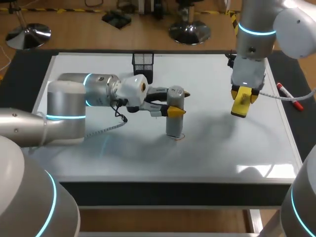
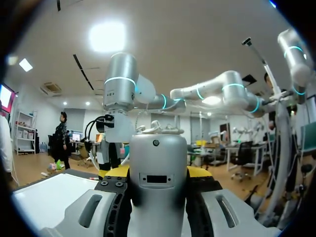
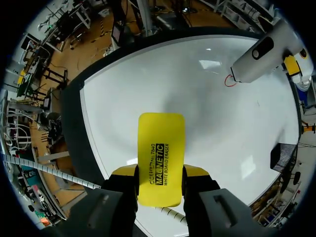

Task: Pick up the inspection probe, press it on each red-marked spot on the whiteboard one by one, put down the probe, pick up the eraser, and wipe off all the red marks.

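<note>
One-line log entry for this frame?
left hand: shut on probe, tip at red mark | right hand: shut on eraser, above whiteboard

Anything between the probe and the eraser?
Bare whiteboard between inspection probe and eraser, in head and right wrist views; only a red mark sits by the probe's tip.

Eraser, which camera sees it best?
The right wrist view: the eraser sits big and flat-on, pinched in the right claw. The head view shows it small, hanging above the whiteboard. The left wrist view doesn't show it clearly.
</note>
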`<state>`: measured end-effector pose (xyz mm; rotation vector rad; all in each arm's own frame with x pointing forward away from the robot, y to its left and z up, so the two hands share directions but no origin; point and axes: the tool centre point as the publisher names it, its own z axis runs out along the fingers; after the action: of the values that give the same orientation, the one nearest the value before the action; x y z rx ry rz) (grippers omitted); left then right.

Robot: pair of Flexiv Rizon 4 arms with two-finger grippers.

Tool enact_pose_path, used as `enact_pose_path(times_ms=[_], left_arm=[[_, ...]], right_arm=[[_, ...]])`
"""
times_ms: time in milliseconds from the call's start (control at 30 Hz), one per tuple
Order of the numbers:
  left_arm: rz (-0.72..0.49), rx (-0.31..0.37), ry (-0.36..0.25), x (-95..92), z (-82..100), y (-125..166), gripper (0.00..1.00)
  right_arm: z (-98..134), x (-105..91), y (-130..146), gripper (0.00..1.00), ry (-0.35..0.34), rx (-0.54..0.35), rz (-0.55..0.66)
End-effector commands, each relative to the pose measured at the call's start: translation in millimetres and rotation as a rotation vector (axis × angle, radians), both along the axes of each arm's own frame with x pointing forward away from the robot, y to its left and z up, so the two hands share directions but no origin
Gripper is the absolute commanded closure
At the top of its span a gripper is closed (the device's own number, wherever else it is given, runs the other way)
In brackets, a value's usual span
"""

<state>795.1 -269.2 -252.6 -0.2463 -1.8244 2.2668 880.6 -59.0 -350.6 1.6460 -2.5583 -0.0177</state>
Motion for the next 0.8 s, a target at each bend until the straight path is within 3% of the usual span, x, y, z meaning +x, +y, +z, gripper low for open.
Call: enact_pose_path(times_ms=[33, 800], left_arm=[[-0.025, -0.011, 0.003, 6.8, -6.9, -4.2, 1.0], [-0.035, 0.0, 0.031, 1.4, -16.8, -15.7, 1.0]], right_arm=[[0.3, 0.0, -0.7, 1.0, -0.002, -0.002, 0.002], [0.3, 0.0, -0.7, 1.0, -0.002, -0.002, 0.002]])
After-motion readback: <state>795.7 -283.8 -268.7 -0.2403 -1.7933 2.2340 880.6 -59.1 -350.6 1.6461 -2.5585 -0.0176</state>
